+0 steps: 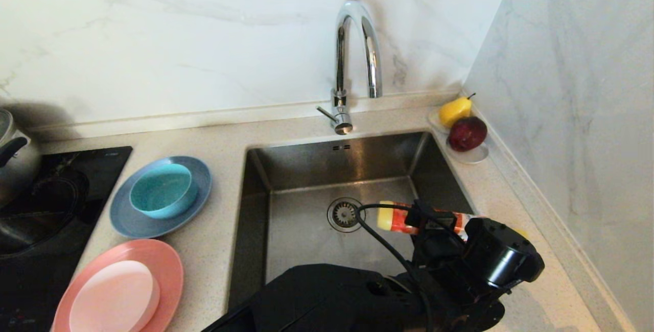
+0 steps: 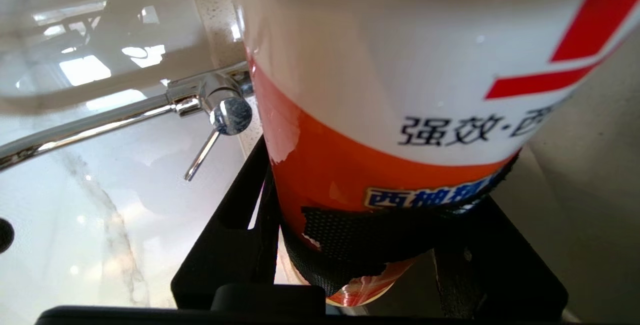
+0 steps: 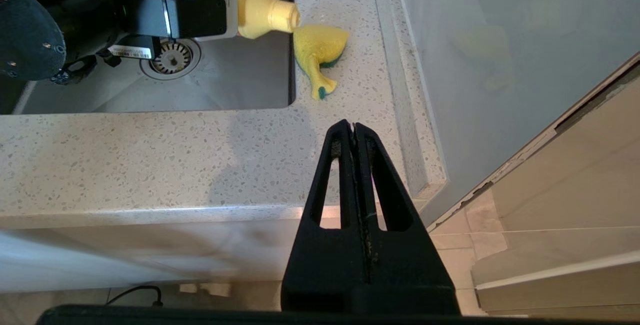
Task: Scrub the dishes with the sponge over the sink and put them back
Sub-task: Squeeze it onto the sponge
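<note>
My left gripper (image 1: pixel 428 219) (image 2: pixel 365 245) is shut on an orange and white detergent bottle (image 1: pixel 409 222) (image 2: pixel 400 90) and holds it roughly level above the sink (image 1: pixel 306 230). The bottle's yellow cap (image 3: pixel 265 12) shows close beside the sponge (image 3: pixel 320 50), which lies crumpled on the counter right of the sink, yellow with a green face. The teal bowl (image 1: pixel 163 190) sits in the grey-blue plate (image 1: pixel 200 171) left of the sink. The pale pink bowl (image 1: pixel 115 296) rests on the salmon plate (image 1: pixel 171 265) nearer the front. My right gripper (image 3: pixel 354 126) is shut and empty, parked before the counter's front edge.
A chrome gooseneck tap (image 1: pixel 352 56) stands behind the sink. A saucer (image 1: pixel 475 156) with a yellow pear and a dark red apple sits in the back right corner. A black hob (image 1: pixel 61 194) with a steel pot (image 1: pixel 15 158) lies at the far left. A wall closes the right side.
</note>
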Tool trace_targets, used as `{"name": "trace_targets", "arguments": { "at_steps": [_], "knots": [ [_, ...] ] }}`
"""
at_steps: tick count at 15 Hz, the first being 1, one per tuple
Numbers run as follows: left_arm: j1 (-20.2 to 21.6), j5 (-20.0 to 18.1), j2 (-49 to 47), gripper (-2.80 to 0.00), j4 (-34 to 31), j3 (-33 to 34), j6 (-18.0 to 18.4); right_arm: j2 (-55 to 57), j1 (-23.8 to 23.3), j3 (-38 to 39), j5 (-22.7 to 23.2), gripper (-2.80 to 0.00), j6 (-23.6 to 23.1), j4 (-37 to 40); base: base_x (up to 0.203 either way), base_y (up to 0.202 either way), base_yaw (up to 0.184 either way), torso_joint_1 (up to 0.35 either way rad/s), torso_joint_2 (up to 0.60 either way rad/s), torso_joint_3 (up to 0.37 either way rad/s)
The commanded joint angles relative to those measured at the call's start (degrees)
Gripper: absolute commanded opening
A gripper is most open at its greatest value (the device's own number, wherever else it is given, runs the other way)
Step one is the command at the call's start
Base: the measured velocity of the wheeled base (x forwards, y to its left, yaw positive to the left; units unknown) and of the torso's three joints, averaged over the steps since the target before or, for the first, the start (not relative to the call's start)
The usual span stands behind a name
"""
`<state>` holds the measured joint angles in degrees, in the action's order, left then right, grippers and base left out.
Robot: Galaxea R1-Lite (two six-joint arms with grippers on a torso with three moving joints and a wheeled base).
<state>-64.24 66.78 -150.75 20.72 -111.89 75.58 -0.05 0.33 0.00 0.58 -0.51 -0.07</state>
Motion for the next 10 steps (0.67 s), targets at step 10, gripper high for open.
{"name": "trace_targets", "arguments": {
  "at_steps": [10],
  "knots": [
    [0.00,0.37,-0.59,-2.80,0.28,0.00,4.40,-0.04,0.02,0.00,0.03,-2.80,-0.02,-0.01,0.000,0.000,0.000,0.000,0.00,0.000]
  ]
}}
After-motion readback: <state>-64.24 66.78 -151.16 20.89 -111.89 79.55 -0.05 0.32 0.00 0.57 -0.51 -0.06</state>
